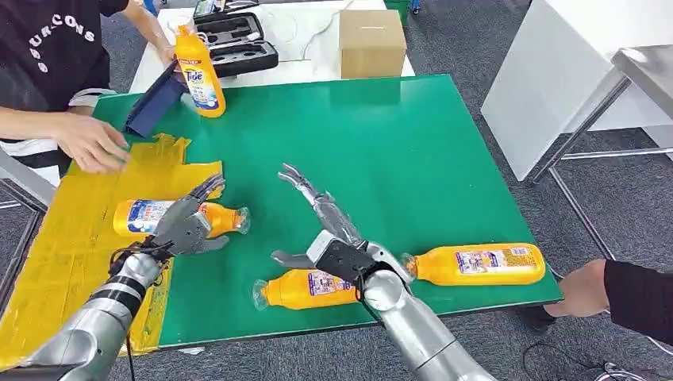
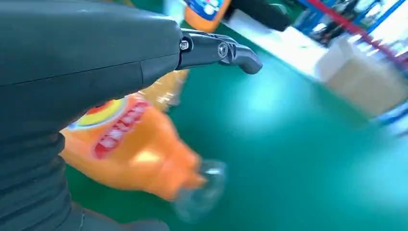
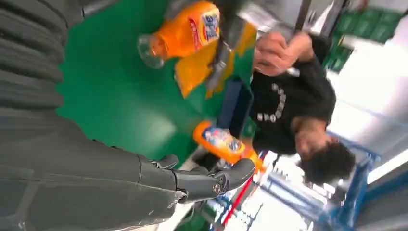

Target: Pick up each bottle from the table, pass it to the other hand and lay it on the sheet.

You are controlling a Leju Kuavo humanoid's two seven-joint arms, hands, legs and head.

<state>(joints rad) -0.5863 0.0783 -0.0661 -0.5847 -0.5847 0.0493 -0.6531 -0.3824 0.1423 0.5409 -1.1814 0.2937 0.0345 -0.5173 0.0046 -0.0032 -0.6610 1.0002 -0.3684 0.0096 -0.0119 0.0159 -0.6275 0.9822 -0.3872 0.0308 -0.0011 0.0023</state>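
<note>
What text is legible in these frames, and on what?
"Tide": label of the upright bottle at the far left of the green mat.
"OURCONS": the person's black shirt.
Labels on the three lying bottles: too small to read.
Wrist views: label print blurred, unreadable.

sheet (image 1: 63, 238) left on table (image 1: 413, 151) | one bottle (image 1: 147, 216) on sheet | two bottles (image 1: 305, 288) (image 1: 480, 264) front | upright bottle (image 1: 198, 71) behind
</note>
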